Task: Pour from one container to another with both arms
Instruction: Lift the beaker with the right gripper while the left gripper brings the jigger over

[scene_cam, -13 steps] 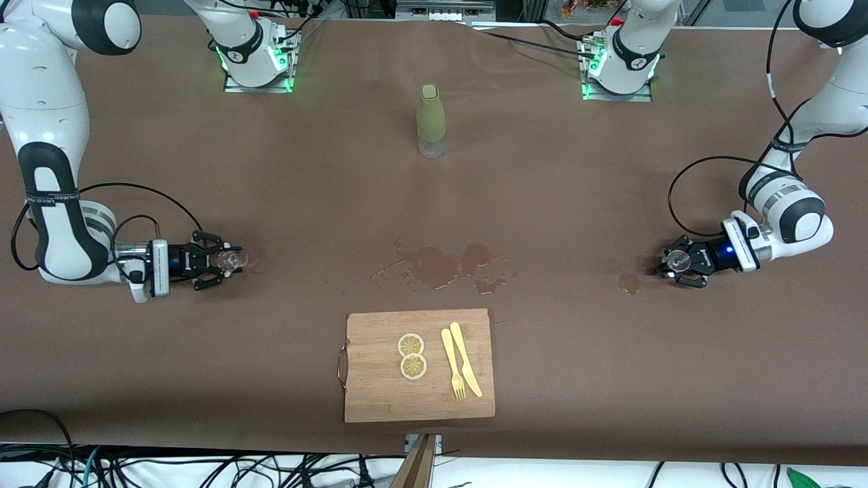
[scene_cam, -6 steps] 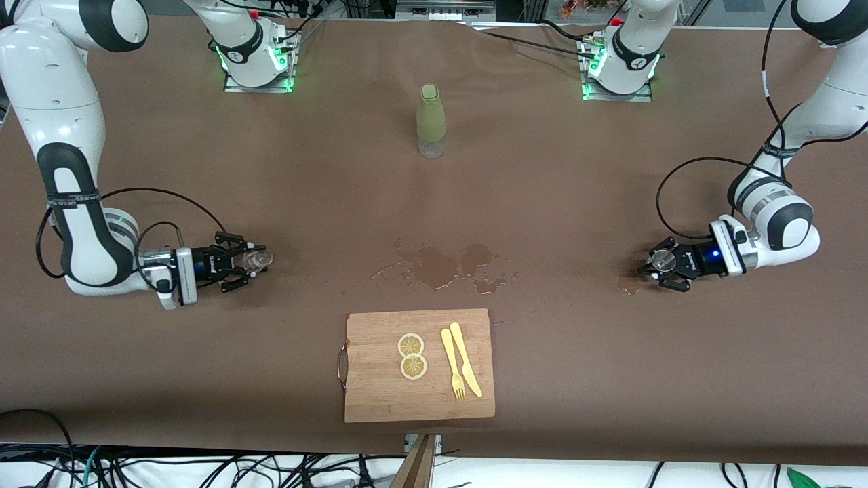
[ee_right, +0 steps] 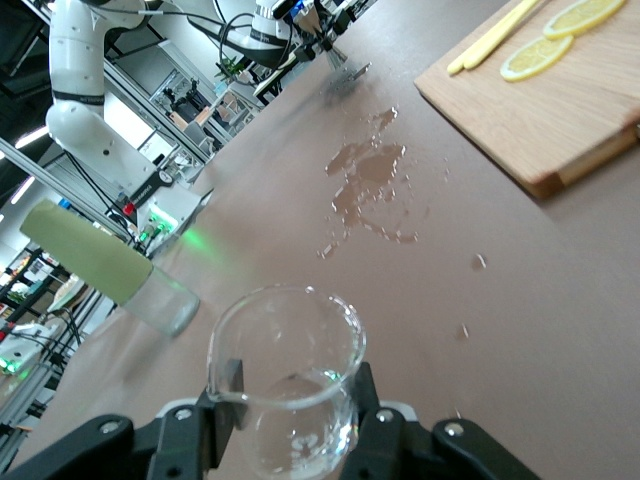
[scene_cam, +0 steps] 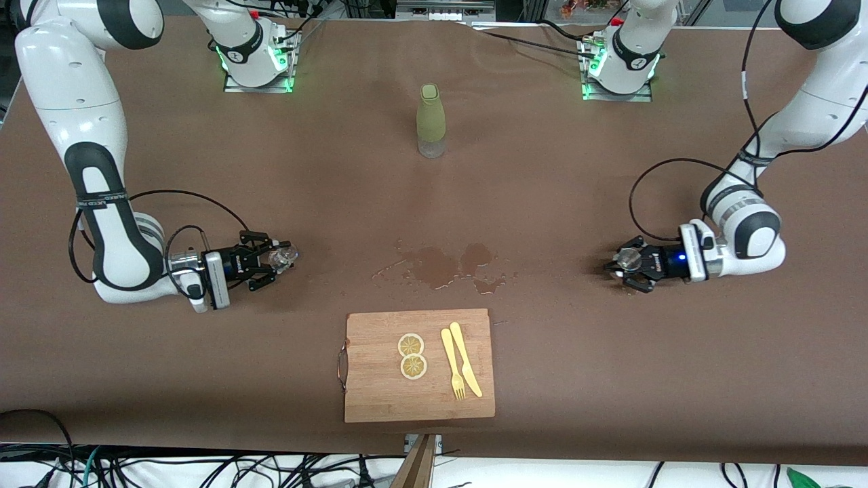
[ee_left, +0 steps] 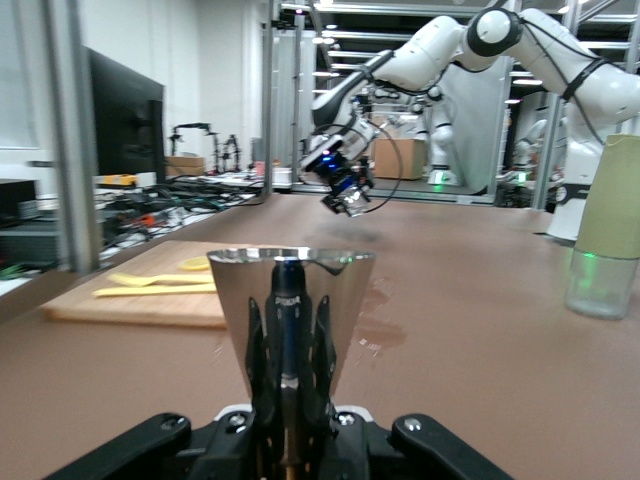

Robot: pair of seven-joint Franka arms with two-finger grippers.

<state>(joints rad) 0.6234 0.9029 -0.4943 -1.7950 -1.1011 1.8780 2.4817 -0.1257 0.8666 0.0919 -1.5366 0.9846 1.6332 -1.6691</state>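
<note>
- Glass beaker [ee_right: 285, 375], clear with a little liquid in its bottom, sits clamped in the right end effector [scene_cam: 270, 259], fingers closed against its sides, low over the brown tabletop [scene_cam: 576, 366] toward the right arm's end.
- Metal cone-shaped cup [ee_left: 291, 310], shiny and flaring toward its rim, is gripped by the left end effector [scene_cam: 627, 261], fingers closed on it, low over the tabletop toward the left arm's end.
- Both white arms reach in from the table's ends, the right arm [scene_cam: 102, 196] and the left arm [scene_cam: 753, 224] each bent low with black cables looping beside them.
- Between the two end effectors, a wet spill [scene_cam: 444, 266] darkens the tabletop.
- Nearer the front camera than the spill lies a wooden cutting board [scene_cam: 380, 393] with a metal handle at the edge toward the right arm.
- On the board rest two lemon slices [scene_cam: 411, 356], touching one another, and beside them a yellow fork [scene_cam: 452, 364] and a yellow knife [scene_cam: 466, 359] lying close together.
- Farther from the front camera than the spill, a bottle [scene_cam: 430, 122] with an olive-green sleeve and clear base stands upright between the arms' bases.
</note>
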